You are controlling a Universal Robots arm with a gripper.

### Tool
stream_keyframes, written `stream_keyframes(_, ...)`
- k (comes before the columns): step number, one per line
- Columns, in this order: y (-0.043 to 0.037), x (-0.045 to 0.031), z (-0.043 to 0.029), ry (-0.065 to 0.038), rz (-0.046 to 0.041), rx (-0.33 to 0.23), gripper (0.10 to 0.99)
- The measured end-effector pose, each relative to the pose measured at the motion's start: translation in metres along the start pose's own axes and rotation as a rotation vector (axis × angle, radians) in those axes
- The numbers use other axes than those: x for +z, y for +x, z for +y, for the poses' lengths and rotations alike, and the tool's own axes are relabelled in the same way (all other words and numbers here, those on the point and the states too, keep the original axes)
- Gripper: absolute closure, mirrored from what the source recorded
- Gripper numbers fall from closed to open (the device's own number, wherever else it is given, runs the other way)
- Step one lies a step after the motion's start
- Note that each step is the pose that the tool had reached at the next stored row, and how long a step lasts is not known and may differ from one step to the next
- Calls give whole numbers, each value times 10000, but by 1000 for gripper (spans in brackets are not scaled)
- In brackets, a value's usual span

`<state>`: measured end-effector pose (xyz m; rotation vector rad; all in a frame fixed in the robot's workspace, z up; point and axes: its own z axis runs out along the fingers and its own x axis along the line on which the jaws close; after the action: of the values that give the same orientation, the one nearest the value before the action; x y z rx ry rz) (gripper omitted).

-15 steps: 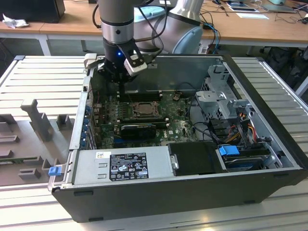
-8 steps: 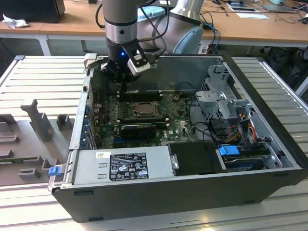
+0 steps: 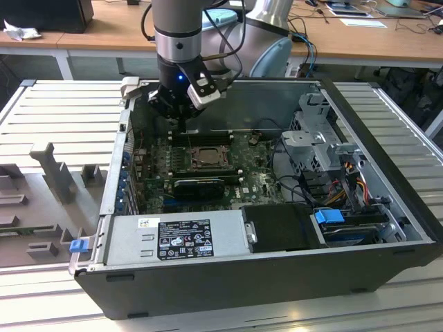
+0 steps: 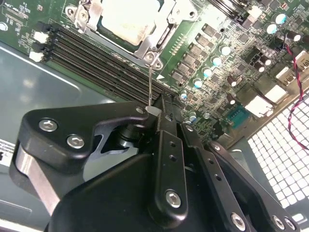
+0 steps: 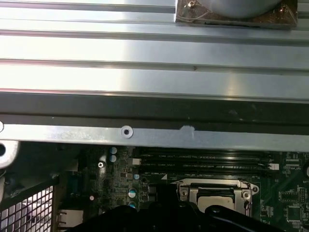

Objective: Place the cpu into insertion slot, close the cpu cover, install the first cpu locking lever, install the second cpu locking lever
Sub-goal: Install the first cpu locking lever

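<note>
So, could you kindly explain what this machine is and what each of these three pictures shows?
It is a single robot arm reaching into an open computer case that lies on its side on a ribbed metal table. The exterior view comes from a camera off the arm; both wrist views come from cameras riding on it. Its gripper is pinched on the end of a thin wire locking lever beside the socket. The cpu already sits in the socket, with the silvery cpu cover shut around it.
</note>
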<state>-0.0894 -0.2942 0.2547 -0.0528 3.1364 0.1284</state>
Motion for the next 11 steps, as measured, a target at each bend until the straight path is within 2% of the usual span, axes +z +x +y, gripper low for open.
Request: stream_keyframes(11,-79,0,-3,0,-1,0,980)
